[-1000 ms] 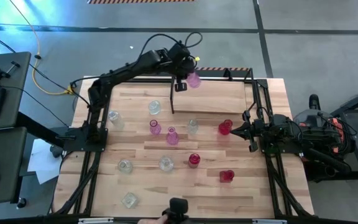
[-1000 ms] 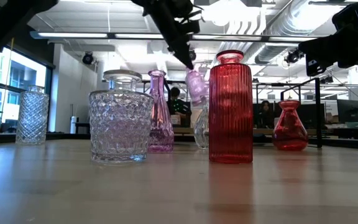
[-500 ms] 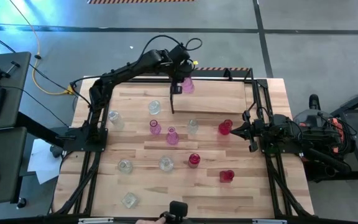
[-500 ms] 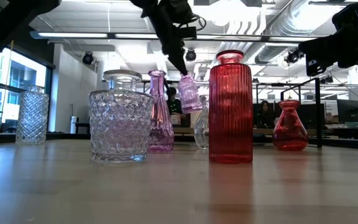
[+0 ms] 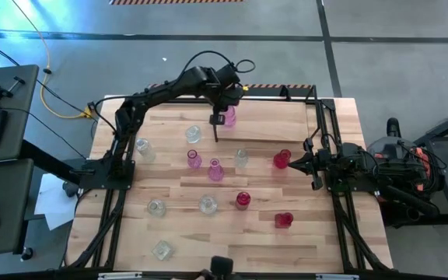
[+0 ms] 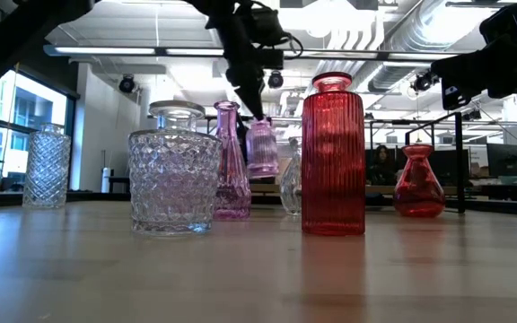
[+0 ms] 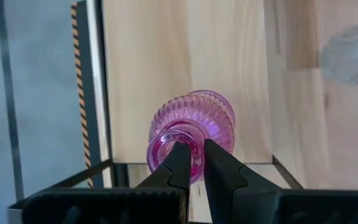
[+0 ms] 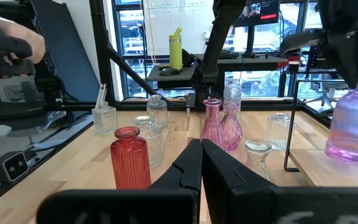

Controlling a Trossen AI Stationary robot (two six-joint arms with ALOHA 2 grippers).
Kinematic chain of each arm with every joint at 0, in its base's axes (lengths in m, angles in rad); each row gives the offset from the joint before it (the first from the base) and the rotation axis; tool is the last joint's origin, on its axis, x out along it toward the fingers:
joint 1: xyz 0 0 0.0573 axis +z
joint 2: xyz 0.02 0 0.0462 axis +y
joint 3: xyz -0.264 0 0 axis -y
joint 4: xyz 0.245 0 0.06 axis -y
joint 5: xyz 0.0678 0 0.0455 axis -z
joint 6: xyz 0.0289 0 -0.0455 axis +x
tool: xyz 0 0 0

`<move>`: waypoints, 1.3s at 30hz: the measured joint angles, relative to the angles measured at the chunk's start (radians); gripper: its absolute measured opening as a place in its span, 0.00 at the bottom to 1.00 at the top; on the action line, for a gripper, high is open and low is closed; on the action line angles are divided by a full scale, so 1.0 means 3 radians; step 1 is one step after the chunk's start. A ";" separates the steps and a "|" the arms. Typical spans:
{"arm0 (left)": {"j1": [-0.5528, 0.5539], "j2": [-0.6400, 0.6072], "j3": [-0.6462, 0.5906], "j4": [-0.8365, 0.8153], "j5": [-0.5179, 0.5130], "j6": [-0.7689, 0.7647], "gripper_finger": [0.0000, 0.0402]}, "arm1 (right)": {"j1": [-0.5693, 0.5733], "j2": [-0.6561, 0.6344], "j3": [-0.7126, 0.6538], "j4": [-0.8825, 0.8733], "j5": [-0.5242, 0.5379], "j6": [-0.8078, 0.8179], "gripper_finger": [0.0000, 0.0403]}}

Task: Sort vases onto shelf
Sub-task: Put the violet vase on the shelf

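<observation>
My left gripper (image 7: 191, 163) is clamped on the rim of a ribbed pale pink glass vase (image 7: 194, 130), which hangs upright just beneath my fingers, over the light wooden top board of the small black-framed shelf (image 5: 267, 117). My right gripper (image 8: 201, 163) waits at the table's right side, fingers pressed together around nothing.

The left gripper (image 5: 225, 109) holds a pale pink vase (image 5: 228, 118) over the shelf (image 5: 263, 131) near the table's (image 5: 341, 225) far edge. The right gripper (image 5: 294, 162) waits by the right edge, beside a red vase (image 5: 281, 159). Other vases stand scattered mid-table.
</observation>
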 joint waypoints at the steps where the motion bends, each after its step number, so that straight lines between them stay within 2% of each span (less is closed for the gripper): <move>1: -0.0010 0.0015 0.0001 0.0001 0.0012 -0.0004 0.03 | 0.0000 0.0000 -0.0001 -0.0001 -0.0001 -0.0001 0.00; 6: -0.0038 0.0071 -0.0001 -0.0043 0.0156 -0.0012 0.03 | 0.0000 0.0001 -0.0001 -0.0001 0.0000 0.0000 0.00; 18: -0.0058 0.0085 0.0002 -0.0042 0.0173 -0.0062 0.03 | 0.0000 0.0002 0.0000 -0.0001 0.0000 -0.0001 0.00; 26: -0.0058 0.0094 0.0002 -0.0016 0.0179 -0.0091 0.11 | 0.0000 0.0002 0.0000 -0.0001 -0.0001 -0.0001 0.00; 34: -0.0058 0.0100 -0.0001 0.0058 0.0125 -0.0090 0.15 | 0.0000 0.0002 0.0000 -0.0001 -0.0001 -0.0001 0.00; 39: -0.0069 0.0100 -0.0004 0.0060 -0.0037 -0.0054 0.15 | 0.0000 0.0002 0.0000 -0.0001 -0.0001 -0.0001 0.00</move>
